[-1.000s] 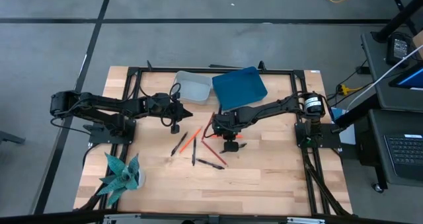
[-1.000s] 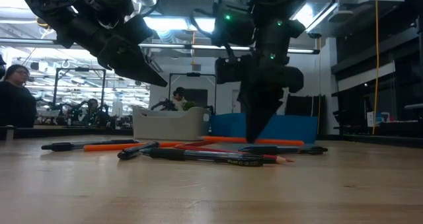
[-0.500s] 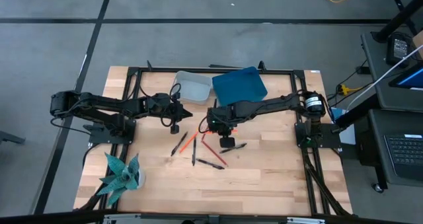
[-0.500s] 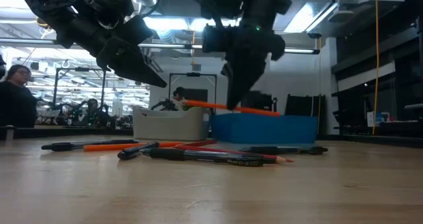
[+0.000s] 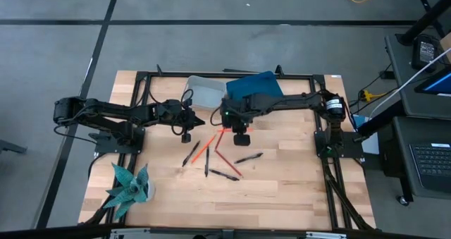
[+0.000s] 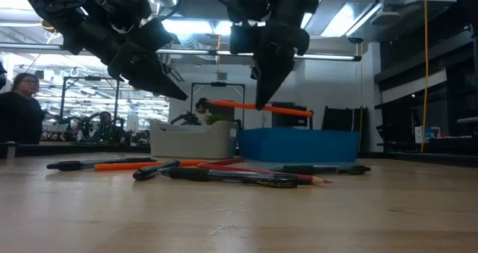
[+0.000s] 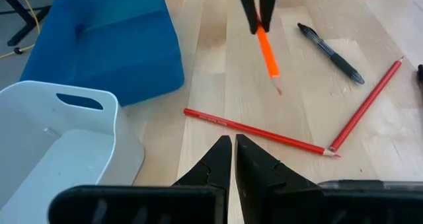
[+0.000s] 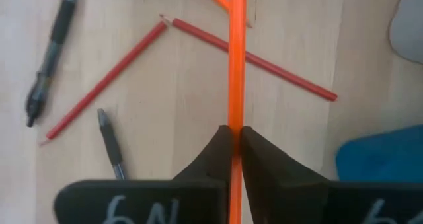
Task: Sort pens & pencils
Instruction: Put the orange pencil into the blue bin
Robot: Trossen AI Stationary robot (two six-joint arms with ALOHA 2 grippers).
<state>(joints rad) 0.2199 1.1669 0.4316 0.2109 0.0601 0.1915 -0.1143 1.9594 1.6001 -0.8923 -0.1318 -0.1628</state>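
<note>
High view: at the left of the light wooden table (image 5: pixel 282 190) stands a teal paper plant (image 5: pixel 129 184) near the front corner. The left gripper (image 5: pixel 199 121) hangs over the wood with its dark fingers pressed together on nothing, its tip just beside the pale grey plastic bin (image 5: pixel 206 92). On the table between the arms lie the thin sticks: a black pen (image 5: pixel 190 153) and an orange pencil (image 5: pixel 202 149) side by side, another black pen (image 5: pixel 206 163) near them, a black pen (image 5: pixel 225 175) nearer the front edge, two red pencils (image 5: pixel 229 163) running across the middle, and a black pen (image 5: pixel 249 157) farthest right. The right gripper (image 5: pixel 240 128) hovers above the table in front of the two bins, fingers pinched narrow on a thin orange pencil (image 6: pixel 263 108), which the low view shows lifted clear of the wood and roughly level, its tip end sloping slightly up. The right wrist view shows that pencil running straight between the fingertips. Behind it sits the dark blue plastic bin (image 5: pixel 255 89), touching the grey one. A person (image 6: pixel 18 107) shows far off in the room at the low view's left.
</note>
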